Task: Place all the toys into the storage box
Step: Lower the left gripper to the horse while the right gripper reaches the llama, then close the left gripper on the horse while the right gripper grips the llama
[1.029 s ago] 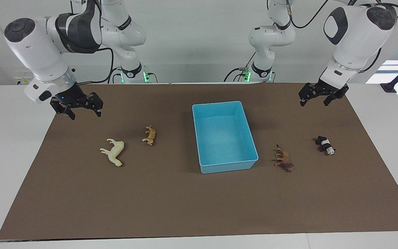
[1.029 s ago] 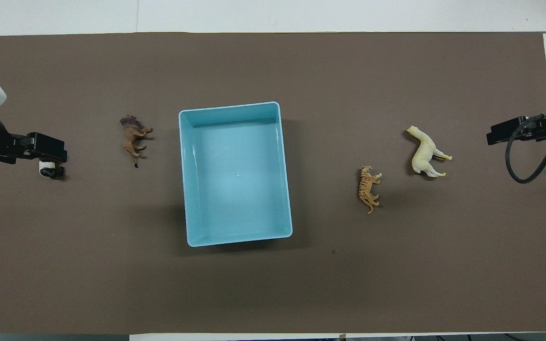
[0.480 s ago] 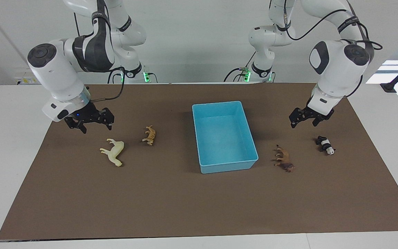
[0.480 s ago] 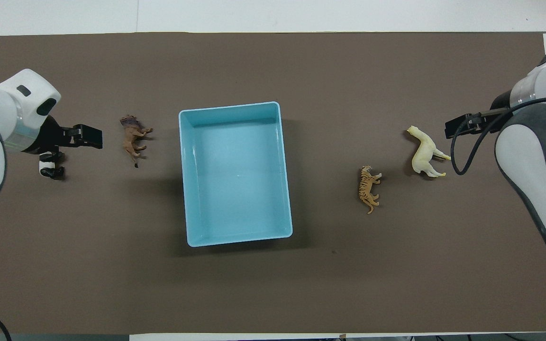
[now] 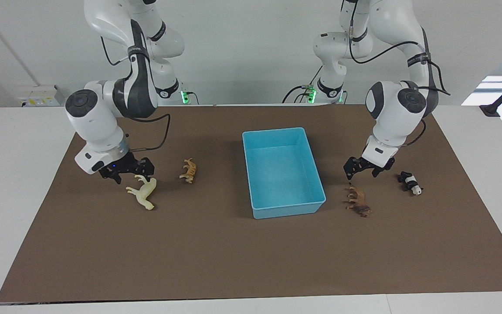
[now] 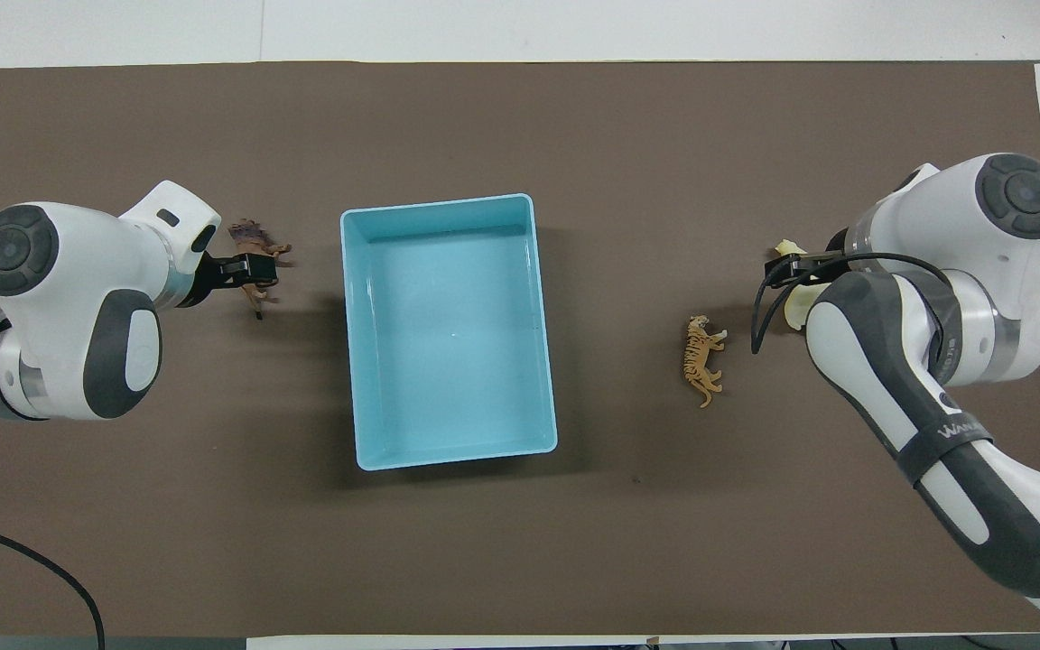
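The light-blue storage box [image 5: 288, 208] stands empty mid-table and shows in the overhead view too [image 6: 448, 459]. The cream-yellow horse [image 5: 143, 193] and the orange tiger [image 5: 188, 170] lie toward the right arm's end. My right gripper [image 5: 132, 175] is open, low over the horse's back. From above the arm hides most of the horse [image 6: 789, 247]; the tiger [image 6: 700, 359] shows. The brown lion [image 5: 357, 201] and the panda [image 5: 410, 182] lie toward the left arm's end. My left gripper [image 5: 361, 173] is open, just above the lion [image 6: 254, 240]. The panda is hidden in the overhead view.
A brown mat [image 5: 233, 253] covers the table, with white table [image 5: 11, 174] showing at both ends. A black cable [image 5: 161, 135] hangs from the right arm's wrist.
Both grippers have come down and inward from above the middle of the mat's two short ends: the right one to the horse, the left one past the panda to the lion. No toy has moved.
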`<state>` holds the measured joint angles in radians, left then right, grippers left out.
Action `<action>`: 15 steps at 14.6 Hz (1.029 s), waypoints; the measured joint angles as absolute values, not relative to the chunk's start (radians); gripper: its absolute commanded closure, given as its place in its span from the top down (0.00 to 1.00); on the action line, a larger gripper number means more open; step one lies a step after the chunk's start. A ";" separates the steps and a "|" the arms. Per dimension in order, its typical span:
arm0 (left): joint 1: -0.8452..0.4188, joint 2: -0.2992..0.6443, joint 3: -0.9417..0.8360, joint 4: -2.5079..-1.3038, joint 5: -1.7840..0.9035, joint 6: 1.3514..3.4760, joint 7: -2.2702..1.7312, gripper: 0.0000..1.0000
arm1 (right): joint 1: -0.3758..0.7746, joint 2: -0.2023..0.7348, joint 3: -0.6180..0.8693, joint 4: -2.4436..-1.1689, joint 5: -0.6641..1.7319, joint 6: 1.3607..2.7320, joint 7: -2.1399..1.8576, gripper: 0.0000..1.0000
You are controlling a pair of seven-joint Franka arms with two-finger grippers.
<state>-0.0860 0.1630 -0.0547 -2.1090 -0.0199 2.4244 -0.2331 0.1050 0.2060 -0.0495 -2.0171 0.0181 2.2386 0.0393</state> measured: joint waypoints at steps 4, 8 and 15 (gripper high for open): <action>-0.086 0.161 -0.055 -2.120 -0.020 2.454 -0.286 1.00 | 0.103 0.206 -0.052 -2.070 0.018 2.259 0.077 1.00; -0.088 0.191 -0.059 -2.129 -0.017 2.457 -0.144 1.00 | 0.099 0.209 -0.053 -2.093 0.018 2.265 0.153 1.00; -0.087 0.287 -0.055 -2.090 0.019 2.504 -0.059 1.00 | 0.082 0.257 -0.056 -2.103 0.018 2.338 0.208 0.47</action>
